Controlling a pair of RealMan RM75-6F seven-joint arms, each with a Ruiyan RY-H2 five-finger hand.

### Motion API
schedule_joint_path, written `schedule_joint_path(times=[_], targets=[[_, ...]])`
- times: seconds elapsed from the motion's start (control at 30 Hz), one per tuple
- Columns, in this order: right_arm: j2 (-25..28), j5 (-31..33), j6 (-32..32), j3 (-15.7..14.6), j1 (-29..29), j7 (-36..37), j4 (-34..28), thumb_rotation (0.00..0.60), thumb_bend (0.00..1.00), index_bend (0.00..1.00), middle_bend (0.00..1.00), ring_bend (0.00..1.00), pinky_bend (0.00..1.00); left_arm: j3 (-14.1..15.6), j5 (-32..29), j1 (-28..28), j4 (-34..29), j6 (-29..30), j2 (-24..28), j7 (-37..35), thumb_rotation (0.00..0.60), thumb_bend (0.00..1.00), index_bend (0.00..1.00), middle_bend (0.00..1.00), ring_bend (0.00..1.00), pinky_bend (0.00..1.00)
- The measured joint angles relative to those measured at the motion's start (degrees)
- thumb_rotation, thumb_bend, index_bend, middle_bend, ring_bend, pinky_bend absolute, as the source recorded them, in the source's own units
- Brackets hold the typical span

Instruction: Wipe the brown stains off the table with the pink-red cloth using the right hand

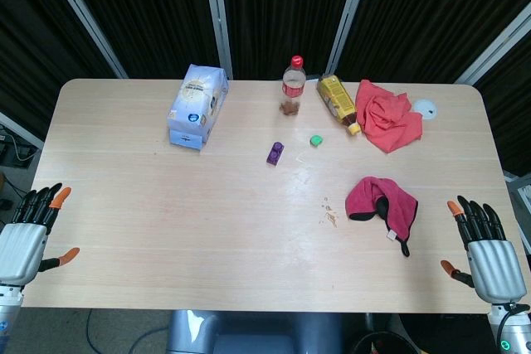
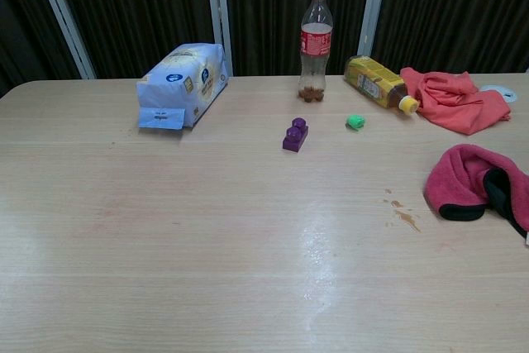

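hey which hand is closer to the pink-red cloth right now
Right. The right hand is held open above the table near its right edge, just to the right of the pink-red cloth, not touching it. The left hand is at the opposite end of the table, far from the cloth.

The desk carries a bag far left, a bottle, a purple block, a green cap, brown stains, and a pink-red cloth near right.

Fuzzy cloth, glossy wood-look table
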Motion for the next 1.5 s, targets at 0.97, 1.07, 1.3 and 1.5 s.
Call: schedule_joint_path(times=[0.97, 1.07, 1.3, 1.5], targets=[[-1.06, 11.24, -14.66, 3.56, 7.18, -7.98, -5.56, 0.6, 0.0, 0.0, 0.0, 0.0, 0.03, -0.12, -0.29, -0.13, -0.23, -0.23, -0.01, -0.31, 0.6, 0.0, 0.0, 0.0, 0.0, 0.0], [-2.4, 14.97, -18.02, 4.67, 9.52, -11.87, -5.58, 0.6, 0.0, 0.0, 0.0, 0.0, 0.03, -0.14, -0.39, -0.09, -0.25, -0.22, 0.04, -0.54, 0.6, 0.0, 0.0, 0.0, 0.0, 0.0], [-7.84, 24.7, -24.05, 7.19, 15.1, -20.7, -2.47, 0.6, 0.0, 0.0, 0.0, 0.0, 0.03, -0.04, -0.29, -0.16, -0.38, -0.4, 0.19, -0.94, 0.6, 0.0, 0.0, 0.0, 0.0, 0.0], [-10.74, 31.44, -27.84, 8.15, 18.96, -27.34, 2.26, 0.6, 0.0, 0.0, 0.0, 0.0, 0.03, -0.04, -0.31, -0.45, -0.41, -0.91, 0.24, -1.77, 0.6, 0.0, 0.0, 0.0, 0.0, 0.0]])
